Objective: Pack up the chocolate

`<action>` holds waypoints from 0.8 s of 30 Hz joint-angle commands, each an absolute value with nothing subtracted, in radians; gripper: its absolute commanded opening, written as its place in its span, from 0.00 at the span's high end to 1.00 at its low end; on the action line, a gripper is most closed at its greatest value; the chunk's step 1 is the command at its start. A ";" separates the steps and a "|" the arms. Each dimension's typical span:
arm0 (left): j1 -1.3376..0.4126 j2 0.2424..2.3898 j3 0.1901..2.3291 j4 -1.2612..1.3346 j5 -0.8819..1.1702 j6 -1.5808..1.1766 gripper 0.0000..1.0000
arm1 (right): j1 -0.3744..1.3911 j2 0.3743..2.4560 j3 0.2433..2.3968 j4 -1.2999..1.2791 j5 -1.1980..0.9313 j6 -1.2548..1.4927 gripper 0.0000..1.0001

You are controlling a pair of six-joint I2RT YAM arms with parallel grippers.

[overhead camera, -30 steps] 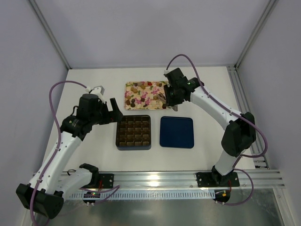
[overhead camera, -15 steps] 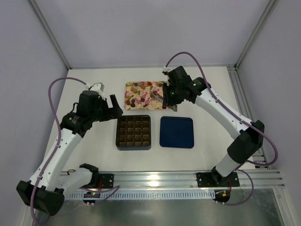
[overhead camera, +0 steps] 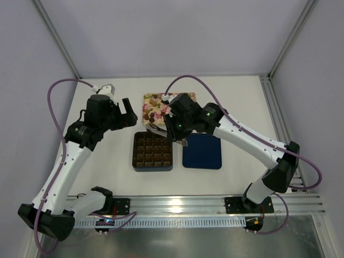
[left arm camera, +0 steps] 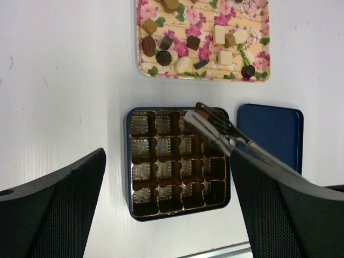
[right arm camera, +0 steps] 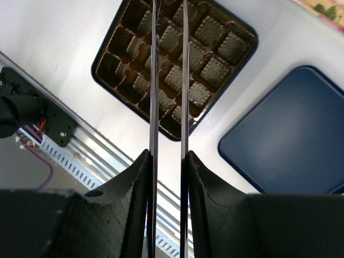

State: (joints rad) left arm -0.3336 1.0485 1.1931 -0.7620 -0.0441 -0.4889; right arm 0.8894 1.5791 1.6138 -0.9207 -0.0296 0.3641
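Note:
Several chocolates point(overhead camera: 157, 109) lie on a floral tray point(overhead camera: 146, 98), seen closer in the left wrist view point(left arm camera: 183, 64). The dark brown grid box point(overhead camera: 152, 151) sits in front of it with its cells empty point(left arm camera: 177, 158). My right gripper point(overhead camera: 180, 134) is shut on metal tongs point(right arm camera: 154, 80), whose blades reach over the box point(right arm camera: 215, 70). In the left wrist view the tongs point(left arm camera: 226, 134) appear to pinch a small brown chocolate point(left arm camera: 202, 111) above the box's back right cells. My left gripper point(overhead camera: 129, 114) is open and empty, high above the table left of the tray.
The flat navy lid point(overhead camera: 202, 151) lies right of the box, also in the left wrist view point(left arm camera: 271, 134) and the right wrist view point(right arm camera: 290, 140). An aluminium rail point(overhead camera: 177, 203) runs along the near table edge. Grey walls enclose the table.
My right gripper has swung the tongs from the tray's right end leftward and nearer, over the box. My left gripper has lifted slightly and moved back.

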 commanded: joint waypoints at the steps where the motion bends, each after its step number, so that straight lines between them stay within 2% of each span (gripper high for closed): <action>1: -0.334 1.052 1.241 -0.782 -0.077 -0.472 0.05 | 0.940 1.600 1.663 -0.881 -0.037 0.399 0.77; 8: -0.336 1.052 1.239 -0.787 -0.078 -0.472 0.05 | 0.999 1.678 1.693 -0.854 -0.023 0.406 0.77; 24: -0.334 1.048 1.226 -0.788 -0.075 -0.463 0.04 | 1.008 1.773 1.732 -0.821 0.028 0.408 0.76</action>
